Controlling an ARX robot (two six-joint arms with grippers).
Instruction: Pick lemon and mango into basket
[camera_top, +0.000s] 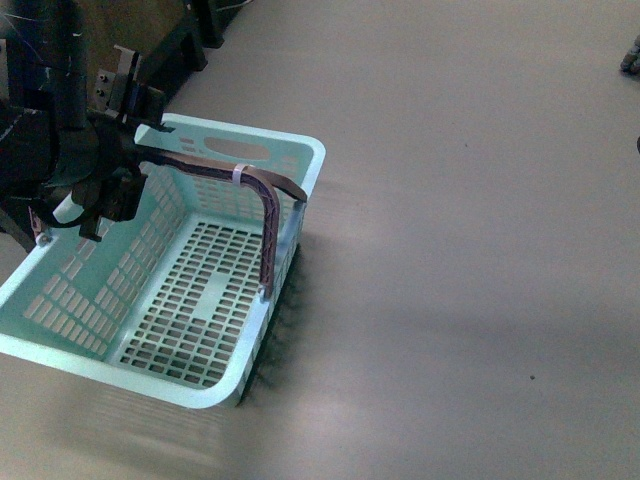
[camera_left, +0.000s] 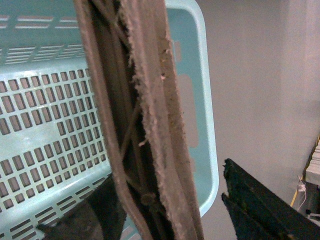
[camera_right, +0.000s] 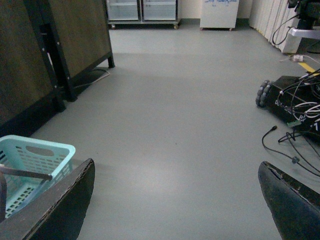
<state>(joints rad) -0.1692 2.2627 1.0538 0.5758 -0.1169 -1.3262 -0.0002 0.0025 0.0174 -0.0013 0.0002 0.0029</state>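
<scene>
1. The grey floor (camera_top: 480, 250) fills most of the front and right wrist views. No worktop shows, and neither the lemon nor the mango appears in any picture. Which way they lie from either arm, and how the mango's long axis runs, cannot be told.
2. The light-blue slotted basket (camera_top: 300, 160) sits on the left of the front view, under the left arm. Its perforated bottom is bare, so I judge that no fruit has gone in yet. Whether it rests on the floor or hangs slightly above it, I cannot tell.
3. Dark wooden furniture (camera_right: 50, 50) stands beyond the basket. A wheeled base with loose cables (camera_right: 285, 95) lies on the far side of the floor, well apart from the basket.
4. The basket's brown handle (camera_top: 268, 240) stands raised and arches from the rim up to the left arm. A white tie (camera_top: 238, 172) is wrapped round it near the bend.
5. The left gripper (camera_left: 167, 180) straddles that handle. Its jaws are spread, with the handle close against one and a clear gap to the other.
6. The right gripper (camera_right: 176, 170) has its jaws wide apart with nothing between them and mostly bare floor ahead. It looks the freer arm for a pick, once the fruit is found.
</scene>
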